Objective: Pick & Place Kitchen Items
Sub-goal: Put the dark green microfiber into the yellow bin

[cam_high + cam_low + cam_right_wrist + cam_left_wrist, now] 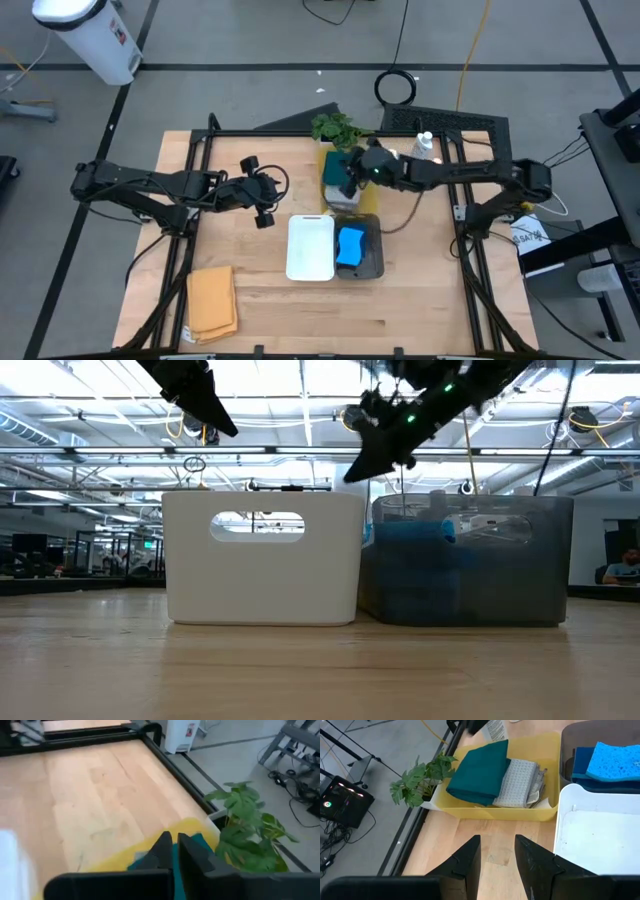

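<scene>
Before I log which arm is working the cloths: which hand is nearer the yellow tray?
Right. The right hand hangs directly over the yellow tray, above its dark green cloth. The left hand is off to the tray's side, over bare table.

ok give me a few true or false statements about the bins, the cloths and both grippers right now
1. A blue sponge lies in the grey bin. True.
2. The white bin holds a cloth. False: nothing shows inside it.
3. The dark green cloth and grey cloth lie in the yellow tray. True.
4. The right gripper is wide open over the white bin. False: it is shut, above the yellow tray.
5. The orange-tan cloth is in the yellow tray. False: it lies on the table, near the front left corner.
6. The left gripper holds nothing. True.
</scene>
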`<state>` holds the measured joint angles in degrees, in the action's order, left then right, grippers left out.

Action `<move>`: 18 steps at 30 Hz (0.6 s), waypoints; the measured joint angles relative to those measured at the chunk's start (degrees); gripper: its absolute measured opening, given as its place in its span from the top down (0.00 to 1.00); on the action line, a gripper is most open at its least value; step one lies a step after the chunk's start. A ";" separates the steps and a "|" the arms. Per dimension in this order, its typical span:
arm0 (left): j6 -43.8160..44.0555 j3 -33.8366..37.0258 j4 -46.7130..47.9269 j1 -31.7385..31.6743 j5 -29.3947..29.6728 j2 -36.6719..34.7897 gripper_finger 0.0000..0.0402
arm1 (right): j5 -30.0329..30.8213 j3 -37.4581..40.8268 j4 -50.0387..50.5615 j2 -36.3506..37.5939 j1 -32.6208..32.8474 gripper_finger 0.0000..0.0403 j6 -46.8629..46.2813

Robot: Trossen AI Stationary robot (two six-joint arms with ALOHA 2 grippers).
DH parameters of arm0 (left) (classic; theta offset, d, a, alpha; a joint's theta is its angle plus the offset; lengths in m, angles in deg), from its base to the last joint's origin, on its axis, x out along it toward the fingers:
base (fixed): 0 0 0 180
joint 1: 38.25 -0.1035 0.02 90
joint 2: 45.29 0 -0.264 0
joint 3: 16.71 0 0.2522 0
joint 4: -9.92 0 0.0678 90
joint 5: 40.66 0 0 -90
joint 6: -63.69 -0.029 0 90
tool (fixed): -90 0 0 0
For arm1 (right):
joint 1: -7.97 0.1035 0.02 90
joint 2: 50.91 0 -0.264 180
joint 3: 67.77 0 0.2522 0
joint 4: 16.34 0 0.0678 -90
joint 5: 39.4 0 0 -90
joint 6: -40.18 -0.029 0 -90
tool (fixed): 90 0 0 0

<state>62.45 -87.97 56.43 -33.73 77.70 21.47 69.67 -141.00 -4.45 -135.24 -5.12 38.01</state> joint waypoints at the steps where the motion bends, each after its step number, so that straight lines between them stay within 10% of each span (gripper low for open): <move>1: -0.02 0.00 0.00 0.00 0.00 0.00 0.69 | -0.10 -0.58 0.51 -1.10 -0.72 1.00 -0.18; 18: -0.11 0.00 -0.02 -0.74 -1.13 0.00 0.69 | -19.26 -6.68 9.92 -20.30 -13.16 1.00 -5.82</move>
<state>62.34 -87.97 56.41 -34.48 76.57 21.47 50.41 -147.68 5.47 -155.55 -18.28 32.19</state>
